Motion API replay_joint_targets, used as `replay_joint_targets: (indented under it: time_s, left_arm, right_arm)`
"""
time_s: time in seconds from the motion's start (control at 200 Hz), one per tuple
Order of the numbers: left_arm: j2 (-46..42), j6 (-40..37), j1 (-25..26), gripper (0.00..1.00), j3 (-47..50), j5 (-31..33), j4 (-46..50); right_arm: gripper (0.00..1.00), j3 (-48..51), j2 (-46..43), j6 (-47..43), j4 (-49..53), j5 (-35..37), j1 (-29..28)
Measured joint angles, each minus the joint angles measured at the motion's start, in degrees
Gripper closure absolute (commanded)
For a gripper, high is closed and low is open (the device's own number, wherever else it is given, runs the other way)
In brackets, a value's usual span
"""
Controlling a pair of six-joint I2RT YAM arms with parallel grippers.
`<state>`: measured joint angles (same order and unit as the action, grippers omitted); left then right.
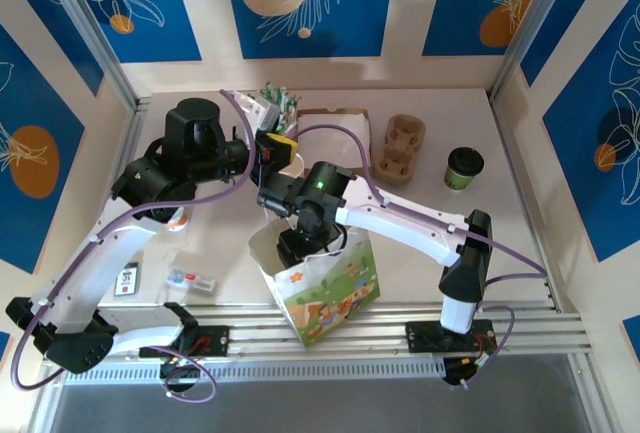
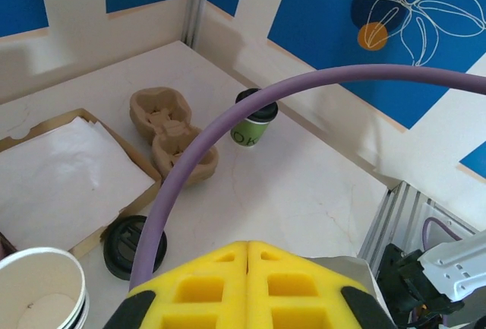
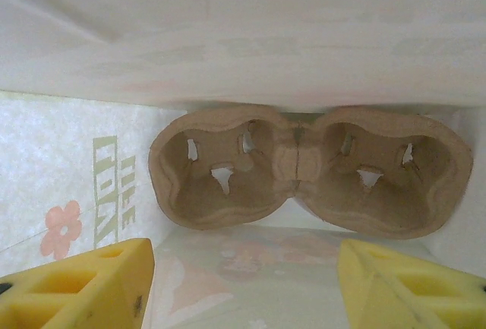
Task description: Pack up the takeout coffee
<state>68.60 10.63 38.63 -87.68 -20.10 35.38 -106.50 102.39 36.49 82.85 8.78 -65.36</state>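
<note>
Takeout coffee (image 1: 464, 167): dark-green cup, black lid. Paper bag (image 1: 325, 293): white, printed with a green, orange and blue cartoon scene. Cup carrier (image 1: 399, 148): plain tan pulp. Cable (image 2: 342, 77): purple. Counter (image 1: 520, 203): cream, faintly veined. Wall panels (image 1: 350, 13): blue, white leaf outlines, orange discs.

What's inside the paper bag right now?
The paper bag holds a two-cup pulp carrier on its bottom, both wells empty, with the open right gripper above it. The takeout coffee stands outside. Anything under the carrier is hidden.
</note>
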Motion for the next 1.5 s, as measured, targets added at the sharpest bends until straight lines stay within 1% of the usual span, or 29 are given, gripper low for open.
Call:
replay_joint_targets:
  time_s: [0.07, 0.13, 0.175, 0.255, 0.33, 0.415, 0.485, 0.5, 0.52, 0.795, 0.84, 0.875, 0.91, 0.965, 1.035, 1.08, 1.16, 1.235, 1.361, 1.501]
  left_arm:
    - [0.0, 0.3, 0.1, 1.00, 0.0, -0.4, -0.1]
    - [0.0, 0.8, 0.3, 0.93, -0.1, -0.7, -0.3]
    - [0.0, 0.9, 0.3, 0.81, -0.3, -0.9, -0.3]
    - [0.0, 1.6, 0.3, 0.63, -0.5, -0.3, -0.3]
    - [0.0, 2.1, 0.4, 0.50, -0.9, -0.1, -0.5]
    - [-0.1, 2.9, 0.4, 0.41, -1.0, 0.7, -0.8]
    - [-0.2, 3.4, 0.4, 0.28, -1.0, 2.0, -0.8]
    - [-0.3, 3.5, 0.4, 0.24, -0.9, 2.3, -0.8]
    - [-0.3, 3.6, 0.4, 0.22, -0.9, 2.7, -0.8]
    - [-1.8, 7.2, 0.4, 0.19, -0.1, 6.4, 0.7]
    - [-2.0, 7.7, 0.4, 0.17, 0.0, 7.0, 1.2]
    - [-2.3, 8.2, 0.4, 0.11, 0.3, 7.6, 1.4]
    - [-2.6, 8.8, 0.4, 0.10, 0.5, 8.6, 1.7]
    - [-3.1, 9.8, 0.4, 0.01, 0.7, 10.1, 1.8]
    - [-3.8, 10.0, 0.4, 0.00, 0.7, 12.2, 2.8]
    - [-5.5, 10.0, 0.4, 0.00, 0.5, 12.6, 5.5]
    - [-9.2, 8.7, 1.9, 0.00, -0.3, 10.8, 10.9]
    - [-11.1, 8.3, 3.1, 0.00, -1.5, 9.4, 14.6]
    - [-12.2, 8.4, 3.3, 0.00, -2.2, 8.1, 17.1]
    - [-10.6, 8.4, 3.3, 0.00, -1.0, 6.5, 18.1]
  right_arm:
    - [0.31, 0.2, -0.3, 0.0, 0.0, 0.5, -0.1]
    - [0.29, 0.3, -0.6, 0.0, 0.1, 0.9, -0.2]
    - [0.28, 0.5, -1.0, 0.0, -0.1, 1.2, -0.3]
    - [0.28, 1.3, -2.3, 0.0, -0.5, 1.6, -0.7]
    - [0.28, 2.0, -3.7, 0.0, -0.4, 1.9, -1.1]
    - [0.28, 2.4, -4.7, 0.0, -0.5, 2.1, -1.4]
    - [0.28, 3.1, -5.2, 0.0, -1.0, 2.2, -1.4]
    - [0.28, 3.1, -5.4, 0.0, -1.0, 2.3, -1.4]
    - [0.28, 3.4, -5.6, 0.0, -1.1, 2.3, -1.5]
    - [0.28, 5.0, -6.5, 0.0, -3.6, 2.8, -1.8]
    - [0.28, 5.4, -6.6, 0.0, -4.1, 3.0, -1.8]
    - [0.28, 5.6, -6.6, 0.0, -4.3, 3.2, -1.8]
    - [0.28, 5.8, -6.8, 0.0, -4.5, 3.5, -1.8]
    - [0.28, 5.9, -7.0, 0.0, -4.8, 4.0, -1.8]
    - [0.28, 6.1, -7.8, -0.3, -5.2, 4.2, -1.8]
    - [0.28, 6.2, -8.8, -0.5, -5.0, 4.1, -0.3]
    - [0.27, 6.1, -10.7, -0.8, -5.9, 4.3, 4.0]
    - [0.27, 5.6, -11.7, -1.0, -6.5, 4.8, 6.7]
    - [0.26, 5.6, -12.4, -1.7, -7.7, 4.7, 6.8]
    - [0.25, 5.8, -13.0, -2.2, -9.3, 4.0, 6.6]
